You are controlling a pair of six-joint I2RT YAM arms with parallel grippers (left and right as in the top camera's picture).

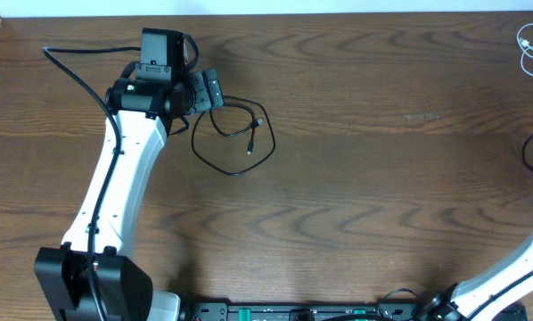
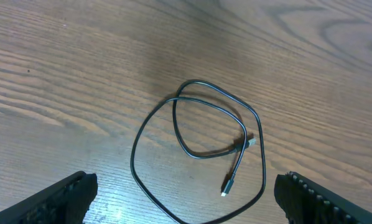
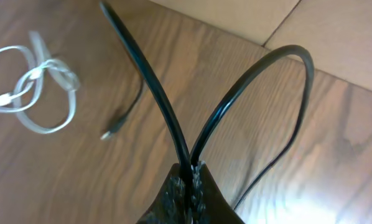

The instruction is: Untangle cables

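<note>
A thin black cable lies on the wooden table in a loose loop that crosses itself, both plug ends inside the loop. My left gripper hovers over its far left edge, open wide, with nothing between its fingers. In the right wrist view my right gripper is shut on a bend of another black cable, which rises in two strands from the jaws. A white cable lies knotted in small loops, apart to the left of that gripper.
A black arc of cable shows at the table's right edge. The table's right edge runs just beyond the right gripper. The left arm's own thick wire trails toward the far left.
</note>
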